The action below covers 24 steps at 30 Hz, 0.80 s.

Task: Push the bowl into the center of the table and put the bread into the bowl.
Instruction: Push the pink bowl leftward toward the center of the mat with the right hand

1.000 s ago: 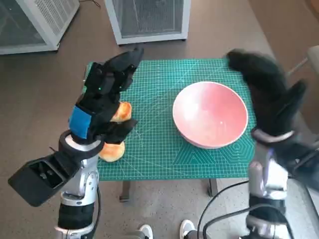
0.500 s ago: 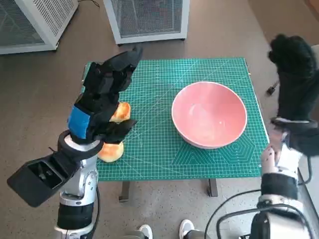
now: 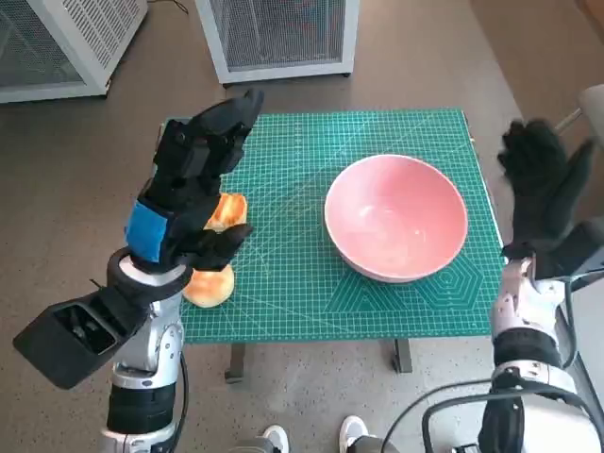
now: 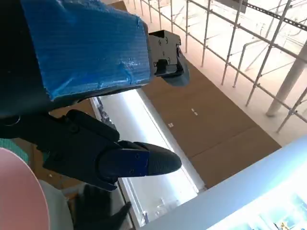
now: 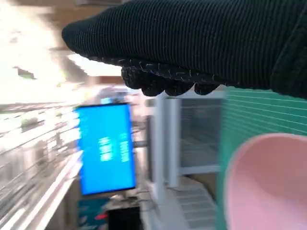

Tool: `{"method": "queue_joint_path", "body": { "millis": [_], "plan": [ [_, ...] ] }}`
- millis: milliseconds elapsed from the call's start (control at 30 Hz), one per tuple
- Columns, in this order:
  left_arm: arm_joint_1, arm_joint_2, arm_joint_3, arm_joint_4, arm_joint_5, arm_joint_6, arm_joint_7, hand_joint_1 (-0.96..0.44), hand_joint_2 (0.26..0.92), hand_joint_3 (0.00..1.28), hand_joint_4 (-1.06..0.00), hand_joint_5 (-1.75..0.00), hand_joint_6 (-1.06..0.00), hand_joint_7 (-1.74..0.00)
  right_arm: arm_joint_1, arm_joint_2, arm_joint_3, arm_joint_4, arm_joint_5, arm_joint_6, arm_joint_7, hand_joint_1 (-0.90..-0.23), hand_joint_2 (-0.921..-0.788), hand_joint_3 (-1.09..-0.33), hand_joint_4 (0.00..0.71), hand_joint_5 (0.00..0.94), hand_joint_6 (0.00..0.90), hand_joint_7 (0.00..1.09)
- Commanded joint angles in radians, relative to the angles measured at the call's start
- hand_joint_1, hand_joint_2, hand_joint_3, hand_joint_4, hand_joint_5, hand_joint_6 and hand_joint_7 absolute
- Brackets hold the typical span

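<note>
Two golden-brown bread rolls (image 3: 215, 247) lie near the left edge of the green grid-lined cutting mat (image 3: 311, 293) on the desk | round pink bowl (image 3: 395, 218) sits right of centre | left hand (image 3: 189, 179) hovers over the rolls, fingers spread, holding nothing | right hand (image 3: 542, 193) raised beyond the desk's right edge, fingers spread, empty
</note>
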Motion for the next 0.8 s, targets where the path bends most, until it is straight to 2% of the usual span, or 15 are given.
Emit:
{"method": "queue_joint_path", "body": {
  "millis": [33,267,500,633,800],
  "plan": [
    [0.005,0.004,0.004,0.003,-0.003,-0.012,-0.004,-0.55,0.921,0.38,-0.16,-0.01,0.00,-0.68,0.016,0.027,-0.005,0.044,-0.012,0.072,-0.034,-0.293,-0.910,-0.558,0.406,0.000,0.230,0.52],
    [0.007,0.008,0.008,0.010,-0.007,-0.018,-0.010,-0.55,0.921,0.38,-0.16,-0.01,0.00,-0.68,0.027,0.056,0.000,0.064,-0.021,0.144,-0.071,-0.300,-0.919,-0.534,0.409,0.007,0.245,0.48],
    [0.011,0.011,0.013,0.006,-0.010,-0.015,-0.014,-0.55,0.921,0.38,-0.16,-0.01,0.00,-0.67,0.020,0.089,0.000,0.071,-0.021,0.193,-0.086,-0.333,-0.921,-0.511,0.431,0.006,0.288,0.41],
    [0.012,0.013,0.016,0.004,-0.011,-0.013,-0.014,-0.55,0.921,0.37,-0.16,-0.01,0.00,-0.66,0.014,0.111,-0.005,0.070,-0.013,0.205,-0.071,-0.343,-0.914,-0.497,0.442,0.008,0.300,0.39],
    [0.018,0.014,0.018,0.000,-0.009,-0.014,-0.013,-0.55,0.921,0.37,-0.17,-0.01,0.00,-0.66,0.003,0.139,-0.009,0.067,-0.007,0.210,-0.047,-0.350,-0.912,-0.489,0.454,0.010,0.307,0.38]
  ]
}}
